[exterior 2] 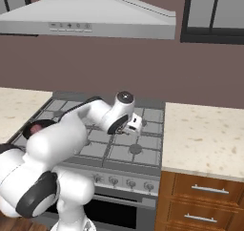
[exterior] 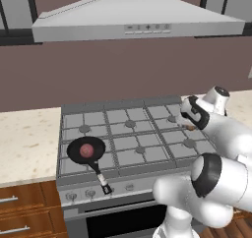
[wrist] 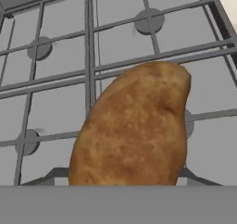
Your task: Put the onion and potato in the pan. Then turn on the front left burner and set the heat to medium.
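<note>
The onion (exterior: 86, 150), a reddish-pink ball, already lies in the black pan (exterior: 74, 152) on the front left burner, so the potato (wrist: 134, 126) is the step in hand. The gripper (exterior: 189, 125) hangs over the stove's right side, part-closed on this mottled orange-brown oval. Next, I judge, it must carry it left and nearer, over the pan.

Big orange-brown oval potato (wrist: 134, 130), rough mottled skin, fills centre & bottom, tilted w/ narrow end up-right. Behind it: grey metal grid grate (wrist: 90, 56) over pale stove top, w/ round grey burner caps (wrist: 149, 20) in the cells.
</note>
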Robot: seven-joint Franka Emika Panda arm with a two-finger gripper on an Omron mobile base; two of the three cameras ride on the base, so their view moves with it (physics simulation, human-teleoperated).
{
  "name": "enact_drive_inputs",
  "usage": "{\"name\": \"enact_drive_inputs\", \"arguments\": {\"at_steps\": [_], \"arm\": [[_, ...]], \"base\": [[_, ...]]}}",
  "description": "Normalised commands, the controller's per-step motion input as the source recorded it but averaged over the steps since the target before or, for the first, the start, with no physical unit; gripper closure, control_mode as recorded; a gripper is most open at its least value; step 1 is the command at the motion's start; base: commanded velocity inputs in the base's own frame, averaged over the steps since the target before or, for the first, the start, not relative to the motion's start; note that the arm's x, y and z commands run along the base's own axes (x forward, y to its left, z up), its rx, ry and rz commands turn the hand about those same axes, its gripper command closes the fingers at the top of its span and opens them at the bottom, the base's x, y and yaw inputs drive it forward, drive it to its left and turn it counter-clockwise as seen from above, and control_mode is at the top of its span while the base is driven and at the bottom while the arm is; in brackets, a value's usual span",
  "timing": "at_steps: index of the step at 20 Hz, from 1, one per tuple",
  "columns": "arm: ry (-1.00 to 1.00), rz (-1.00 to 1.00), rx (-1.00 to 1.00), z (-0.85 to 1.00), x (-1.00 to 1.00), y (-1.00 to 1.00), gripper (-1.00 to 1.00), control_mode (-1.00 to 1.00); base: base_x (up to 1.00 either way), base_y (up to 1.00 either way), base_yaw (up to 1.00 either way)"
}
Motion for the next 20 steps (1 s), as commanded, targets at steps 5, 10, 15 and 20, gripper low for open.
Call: {"name": "enact_drive_inputs", "arguments": {"at_steps": [5, 10, 15, 20], "arm": [[-0.01, 0.29, -0.09, 0.04, 0.0, 1.0, 1.0, -1.0], [0.0, 0.27, -0.09, 0.07, 0.0, 1.0, 1.0, -1.0], [0.01, 0.2, -0.09, 0.13, 0.01, 1.0, 1.0, -1.0], [0.17, 0.11, -0.09, 0.01, 0.23, 1.0, 1.0, -1.0]], "base": [[0.0, 0.0, 0.0], [0.0, 0.0, 0.0], [0.0, 0.0, 0.0], [0.0, 0.0, 0.0]]}}
